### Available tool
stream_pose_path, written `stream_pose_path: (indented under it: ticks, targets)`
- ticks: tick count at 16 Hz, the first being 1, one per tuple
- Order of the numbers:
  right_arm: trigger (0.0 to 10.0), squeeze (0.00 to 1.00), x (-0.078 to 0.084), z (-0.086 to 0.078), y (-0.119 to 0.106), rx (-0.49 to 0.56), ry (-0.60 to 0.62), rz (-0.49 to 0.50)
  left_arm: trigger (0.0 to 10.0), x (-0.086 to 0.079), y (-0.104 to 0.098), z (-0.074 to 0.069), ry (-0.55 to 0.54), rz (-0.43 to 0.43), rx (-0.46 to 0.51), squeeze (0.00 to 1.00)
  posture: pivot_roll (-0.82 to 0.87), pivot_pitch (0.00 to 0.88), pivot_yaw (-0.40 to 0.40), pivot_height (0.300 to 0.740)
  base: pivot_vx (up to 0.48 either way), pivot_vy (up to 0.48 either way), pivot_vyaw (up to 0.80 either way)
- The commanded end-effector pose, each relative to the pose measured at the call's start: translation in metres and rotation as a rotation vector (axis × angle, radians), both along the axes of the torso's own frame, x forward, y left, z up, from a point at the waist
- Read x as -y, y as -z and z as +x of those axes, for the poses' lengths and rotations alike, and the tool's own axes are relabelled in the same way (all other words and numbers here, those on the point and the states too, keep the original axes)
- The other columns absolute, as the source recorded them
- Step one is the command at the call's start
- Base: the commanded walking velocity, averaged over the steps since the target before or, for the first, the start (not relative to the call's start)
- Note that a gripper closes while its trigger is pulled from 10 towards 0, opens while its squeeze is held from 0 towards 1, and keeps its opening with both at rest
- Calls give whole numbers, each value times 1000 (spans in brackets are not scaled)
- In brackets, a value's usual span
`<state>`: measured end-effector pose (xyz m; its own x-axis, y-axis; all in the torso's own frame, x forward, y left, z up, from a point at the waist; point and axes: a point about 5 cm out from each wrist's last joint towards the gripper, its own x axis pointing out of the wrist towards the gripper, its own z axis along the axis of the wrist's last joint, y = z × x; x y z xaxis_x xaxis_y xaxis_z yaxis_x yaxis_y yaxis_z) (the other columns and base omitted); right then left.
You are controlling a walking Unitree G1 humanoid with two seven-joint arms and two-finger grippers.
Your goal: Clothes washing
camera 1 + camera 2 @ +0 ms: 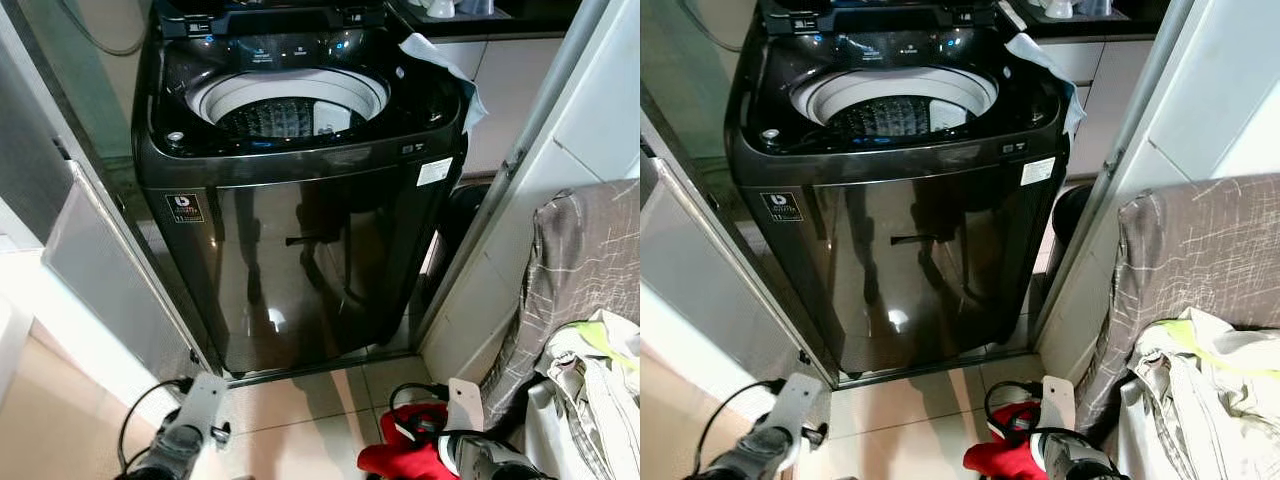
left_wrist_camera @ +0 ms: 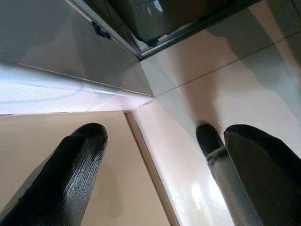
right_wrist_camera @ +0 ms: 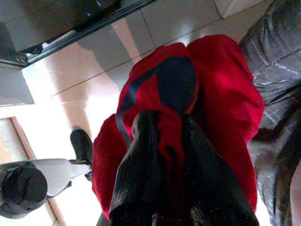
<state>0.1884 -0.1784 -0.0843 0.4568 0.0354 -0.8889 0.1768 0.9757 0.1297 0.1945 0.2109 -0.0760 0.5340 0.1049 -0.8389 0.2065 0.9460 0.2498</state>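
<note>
On my left, the left gripper (image 2: pixel 160 169) hangs low over the pale floor tiles (image 1: pixel 320 420), fingers spread and holding nothing. Ahead, in the middle, stands the dark top-loading washer (image 1: pixel 300 200), lid up and drum (image 1: pixel 285 108) exposed at the far top. On the right, near me, my right gripper (image 3: pixel 169 160) is clenched on a red garment (image 3: pixel 221 103), which sags below the fingers just beside a grey-draped heap of laundry (image 1: pixel 580 290). My worry is the lift: the drooping cloth could catch the washer's front rim or slip out of the pinch. A white cloth (image 1: pixel 440 60) on the washer's far right corner could get dragged in too.
</note>
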Motion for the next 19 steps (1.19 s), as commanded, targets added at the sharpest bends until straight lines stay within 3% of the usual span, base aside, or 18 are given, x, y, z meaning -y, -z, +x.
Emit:
stream_pose_path:
  ticks: [1,7,9,11,13,14,15,16,17,19]
  targets:
    - [10000,0,0,9,-5,32,-17,-3,10000,0,-1,3,-24,-9,8,0,59,37,19,740,0,0,0]
    - [10000,0,9,11,-7,28,83,47,10000,6,5,-6,4,-7,-40,0,24,43,36,740,0,0,0]
    - [10000,0,12,6,-5,-7,227,102,10000,7,4,-5,42,8,-43,0,22,43,40,740,0,0,0]
    - [10000,0,13,7,-5,-1,273,139,10000,3,3,-4,-165,-53,-34,0,9,40,48,740,0,0,0]
    - [10000,0,14,7,-6,-1,237,131,10000,1,4,-6,-266,-91,-33,0,-10,34,48,740,0,0,0]
    - [10000,0,14,8,-6,3,105,79,10000,5,5,-5,-229,-91,-40,0,-20,34,47,740,0,0,0]
    - [10000,0,0,15,-8,17,8,46,10000,9,5,-4,-197,-92,-41,0,-20,34,44,740,0,0,0]
    - [10000,0,-28,25,-11,20,-44,47,10000,12,4,-3,-170,-87,-38,0,-22,34,40,740,0,0,0]
    - [10000,0,-39,28,-13,18,-78,40,10000,13,4,-2,-154,-80,-39,0,-22,34,40,740,0,0,0]
    - [10000,0,-39,29,-13,21,-111,18,10000,16,4,-1,-98,-57,-45,0,-25,34,34,740,0,0,0]
